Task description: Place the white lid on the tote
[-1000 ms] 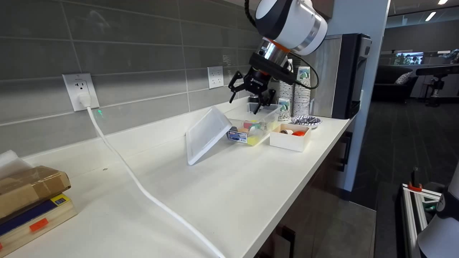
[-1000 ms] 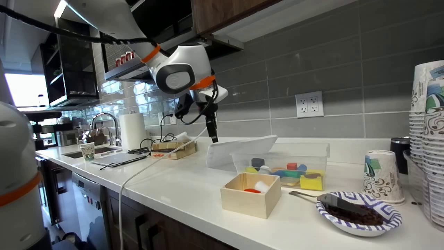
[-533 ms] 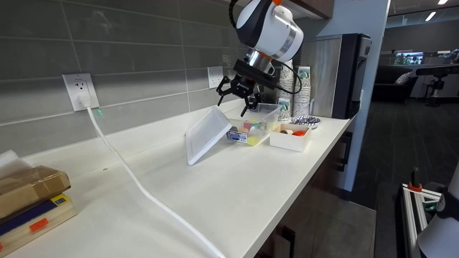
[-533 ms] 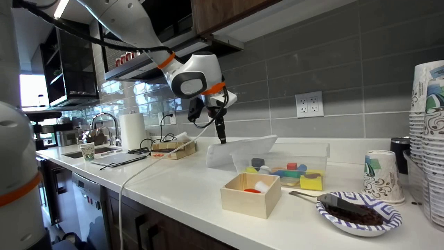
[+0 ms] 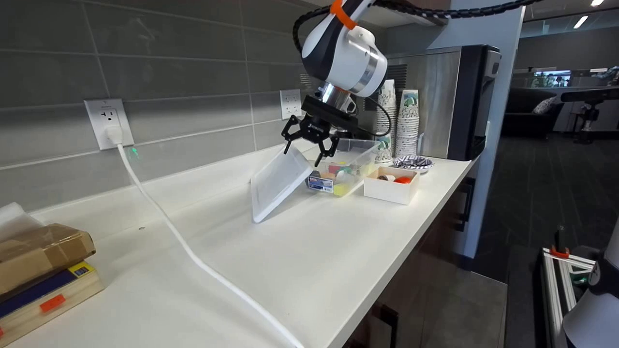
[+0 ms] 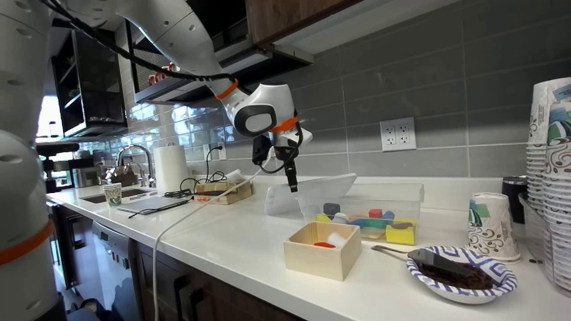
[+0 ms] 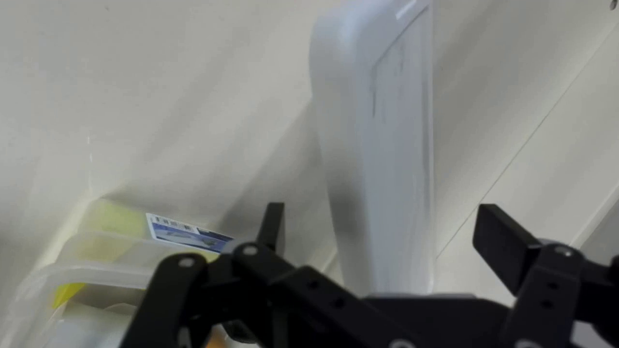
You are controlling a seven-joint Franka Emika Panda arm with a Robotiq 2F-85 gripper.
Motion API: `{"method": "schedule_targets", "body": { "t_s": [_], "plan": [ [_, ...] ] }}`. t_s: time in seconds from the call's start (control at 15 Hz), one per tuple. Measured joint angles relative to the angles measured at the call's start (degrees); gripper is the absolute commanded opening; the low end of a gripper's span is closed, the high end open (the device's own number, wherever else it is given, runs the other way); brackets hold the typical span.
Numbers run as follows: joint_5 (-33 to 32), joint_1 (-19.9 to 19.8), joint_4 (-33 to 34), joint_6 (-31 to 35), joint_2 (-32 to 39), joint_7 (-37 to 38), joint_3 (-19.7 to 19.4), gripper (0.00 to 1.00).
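Black gripper point(image 7: 384, 229) hangs spread near the tilted, round-cornered white lid point(image 7: 387, 154) beside the clear plastic tote point(image 6: 366, 203).

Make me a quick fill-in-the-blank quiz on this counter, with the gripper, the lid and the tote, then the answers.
1. The gripper is ____ rather than shut.
2. The white lid stands at a tilt rather than lying ____ on the counter.
3. Near the tote, the wooden box holds a white item and a ____ one.
4. The bands around the robot arm are ____.
Missing words: open; flat; red; orange.
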Motion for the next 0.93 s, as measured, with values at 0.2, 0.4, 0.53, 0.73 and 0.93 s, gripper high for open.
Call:
{"method": "schedule_targets", "body": {
  "t_s": [0.2,0.4,0.53,0.73,0.93],
  "plan": [
    [-0.2,0.0,1.3,0.0,2.0,0.0,0.0,1.00],
    [-0.2,0.0,2.2,0.0,3.4,0.0,0.0,0.74],
    [-0.2,-0.1,2.6,0.0,4.0,-0.2,0.1,0.58],
    [-0.2,-0.3,3.1,0.0,4.5,-0.5,0.2,0.33],
    [-0.2,-0.6,3.1,0.0,4.5,-0.7,0.3,0.11]
  ]
}}
